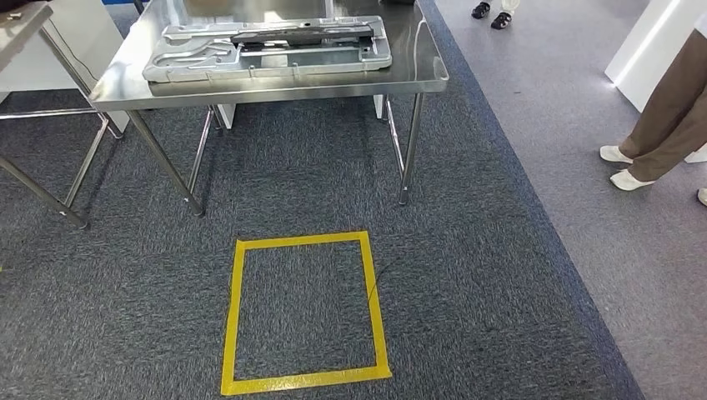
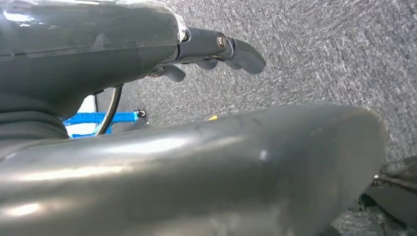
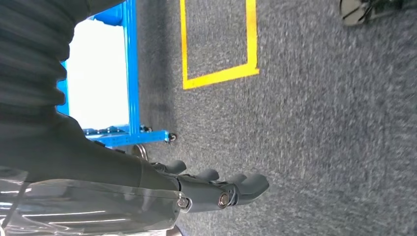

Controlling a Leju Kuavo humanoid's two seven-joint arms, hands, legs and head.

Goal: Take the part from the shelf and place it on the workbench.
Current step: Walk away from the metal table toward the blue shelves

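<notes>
Metal part [image 1: 267, 48] flat on steel workbench [image 1: 421, 71], beyond yellow tape square [image 1: 304, 312]. Left hand [image 2: 216, 51] and right hand [image 3: 216, 189] apparently empty, fingers extended over carpet.

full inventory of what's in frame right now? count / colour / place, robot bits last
Workbench: 1, steel, far side of the carpet, ahead of the robot.
Part: 1, grey metal frame, lying flat on the workbench.
Second table: 1, steel, partly seen at the far left.
Tape square: 1, yellow, on the dark carpet in front of the workbench.
Blue cart frame: 1, blue with small castors, standing on the carpet near the tape square.
People: 3 partly seen; brown trousers and white shoes at the right, dark shoes beyond the workbench.
Left hand: grey, over the carpet, holds nothing.
Right hand: grey, fingers straight, over the carpet, holds nothing.
</notes>
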